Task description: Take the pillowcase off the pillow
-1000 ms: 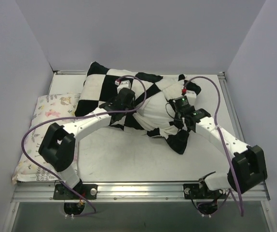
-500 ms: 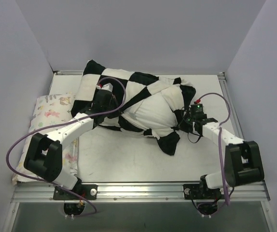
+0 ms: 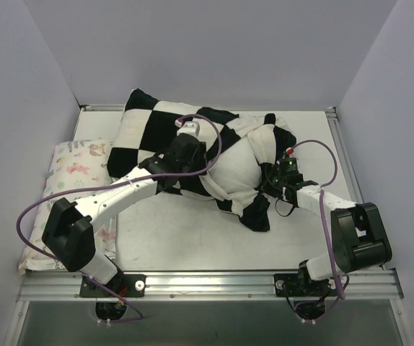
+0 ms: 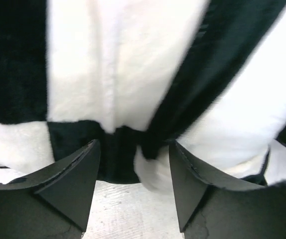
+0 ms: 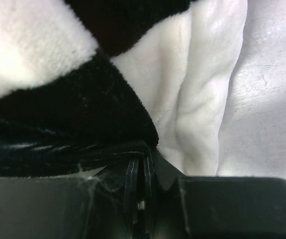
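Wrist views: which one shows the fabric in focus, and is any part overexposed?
Left wrist view: the black and white checkerboard fabric pillowcase is blurred mainly at the right and top, while the dark fingers have sharper edges. Right wrist view: the plush fibres are sharp in the middle, and the white patch at upper left is washed out.

The left arm [image 3: 120, 195] and right arm [image 3: 328, 203] are white links with chunky black joints, each trailing a purple cable [image 3: 18, 223]. The left gripper [image 4: 133, 145] has matte black wedge fingers [image 4: 68, 185]; a green light [image 3: 291, 171] marks the right arm.
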`<action>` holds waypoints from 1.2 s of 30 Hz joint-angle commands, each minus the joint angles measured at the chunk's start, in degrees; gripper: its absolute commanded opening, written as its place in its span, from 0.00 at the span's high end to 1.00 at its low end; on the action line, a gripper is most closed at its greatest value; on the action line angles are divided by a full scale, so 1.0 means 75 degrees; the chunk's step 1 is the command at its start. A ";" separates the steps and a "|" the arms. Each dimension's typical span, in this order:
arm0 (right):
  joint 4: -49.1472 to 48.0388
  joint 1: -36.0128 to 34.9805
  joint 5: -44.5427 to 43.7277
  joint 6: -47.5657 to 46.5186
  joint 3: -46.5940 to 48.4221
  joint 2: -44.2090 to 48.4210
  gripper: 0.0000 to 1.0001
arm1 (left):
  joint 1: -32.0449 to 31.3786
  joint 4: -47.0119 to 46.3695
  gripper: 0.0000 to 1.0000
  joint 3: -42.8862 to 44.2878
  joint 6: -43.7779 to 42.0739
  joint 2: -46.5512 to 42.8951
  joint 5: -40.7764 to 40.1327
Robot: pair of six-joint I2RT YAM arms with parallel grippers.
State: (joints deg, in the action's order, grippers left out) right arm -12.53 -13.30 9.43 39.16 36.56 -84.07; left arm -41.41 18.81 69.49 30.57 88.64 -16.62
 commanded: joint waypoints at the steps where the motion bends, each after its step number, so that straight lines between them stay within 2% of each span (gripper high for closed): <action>1: 0.0511 -0.0289 -0.0003 -0.0065 -0.0210 -0.0017 1.00 | -0.0349 0.0480 0.34 0.0869 -0.0454 -0.0123 -0.0479; 5: 0.0593 -0.0336 -0.0027 -0.0065 -0.0175 0.0042 1.00 | -0.0701 0.0715 0.28 0.1444 -0.0536 -0.0159 -0.0421; 10: 0.0687 -0.0336 -0.0050 -0.0076 -0.0116 0.0112 1.00 | -0.1765 0.0867 0.18 0.2135 -0.0560 -0.0007 -0.0666; 11: 0.0710 -0.0348 -0.0050 -0.0065 -0.0105 0.0124 1.00 | -0.1896 0.0879 0.12 0.2334 -0.0548 0.0214 -0.0713; 14: 0.0745 -0.0371 -0.0062 -0.0030 -0.0081 0.0170 1.00 | -0.2295 0.0902 0.04 0.2593 -0.0397 0.0834 -0.1110; 23: 0.0898 -0.0348 0.0020 0.0064 -0.0093 0.0381 1.00 | -0.2296 0.0973 0.03 0.3214 0.0822 0.2967 -0.1873; 27: 0.0921 -0.0371 0.0171 0.0158 -0.0105 0.0463 1.00 | -0.1992 0.0634 0.02 0.3401 0.1080 0.3579 -0.1465; 28: 0.0933 -0.0383 0.0207 0.0158 -0.0105 0.0556 1.00 | -0.1944 0.0656 0.06 0.3611 0.1081 0.3800 -0.1429; 29: 0.0968 -0.0395 0.0231 0.0158 -0.0093 0.0581 1.00 | -0.1897 0.0738 0.16 0.3741 0.1034 0.3895 -0.1393; 30: 0.1026 -0.0395 0.0208 0.0146 -0.0070 0.0627 1.00 | -0.1781 0.0808 0.38 0.3916 0.1022 0.3989 -0.1393; 31: 0.1154 -0.0441 0.0219 0.0088 -0.0058 0.0744 1.00 | -0.1722 0.0890 0.87 0.4045 0.1010 0.4059 -0.1393; 32: 0.1237 -0.0453 0.0219 0.0065 -0.0034 0.0814 1.00 | -0.1663 0.0960 1.00 0.4360 0.0976 0.4141 -0.1370; 36: 0.1588 -0.0710 0.0079 -0.0029 -0.0023 0.1224 1.00 | -0.1195 0.1312 1.00 0.5392 0.0952 0.4306 -0.1241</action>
State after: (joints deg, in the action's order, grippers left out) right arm -8.54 -16.05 8.10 39.57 36.51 -76.93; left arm -54.19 30.06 102.91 36.88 119.28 -25.74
